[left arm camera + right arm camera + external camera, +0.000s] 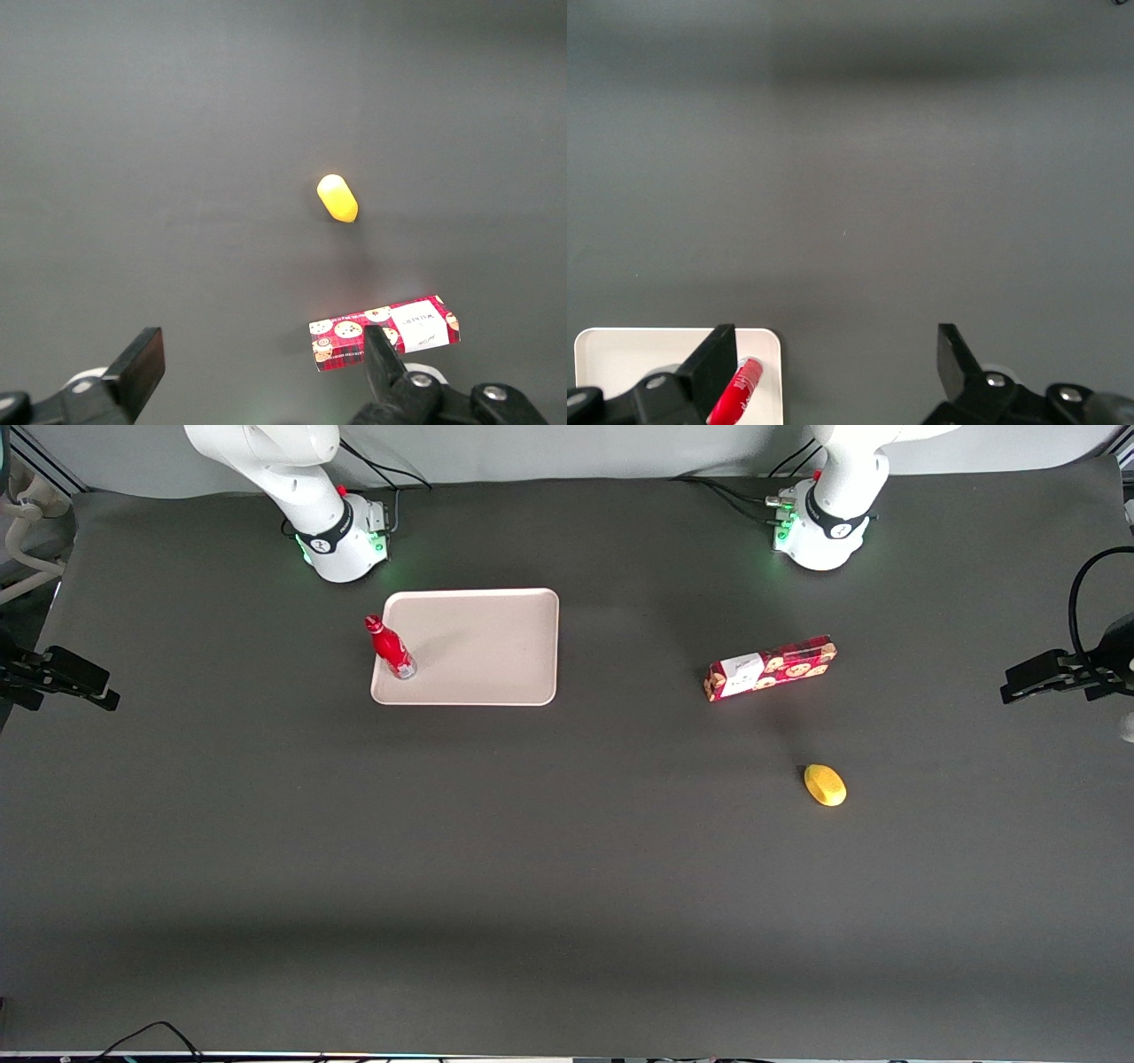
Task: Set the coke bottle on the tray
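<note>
Standing slim coke bottle (389,647), flat tray (496,646), gripper (833,363) spread

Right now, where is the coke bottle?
The coke bottle stands on the tray, at its edge toward the working arm's end; the open gripper is well off to one side of it.

Coke bottle (390,648) on tray (496,646), gripper (833,367) well off to one side.

A yellow oval object (337,197) lies near a red snack box (385,330) on the dark table (177,159).
</note>
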{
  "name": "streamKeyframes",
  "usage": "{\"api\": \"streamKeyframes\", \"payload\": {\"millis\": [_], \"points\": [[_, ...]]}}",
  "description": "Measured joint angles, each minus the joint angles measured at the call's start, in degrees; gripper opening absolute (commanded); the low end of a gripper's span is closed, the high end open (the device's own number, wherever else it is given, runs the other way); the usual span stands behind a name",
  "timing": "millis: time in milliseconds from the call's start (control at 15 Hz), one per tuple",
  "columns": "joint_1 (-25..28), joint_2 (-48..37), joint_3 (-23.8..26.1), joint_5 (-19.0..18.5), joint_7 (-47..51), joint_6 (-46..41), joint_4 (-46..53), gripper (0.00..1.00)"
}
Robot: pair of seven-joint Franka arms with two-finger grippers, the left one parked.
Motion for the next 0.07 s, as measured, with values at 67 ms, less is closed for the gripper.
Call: {"api": "streamKeyframes", "payload": {"millis": [67], "points": [[0.0, 0.2, -0.1, 0.0, 0.0, 0.0, 0.0, 1.00]]}}
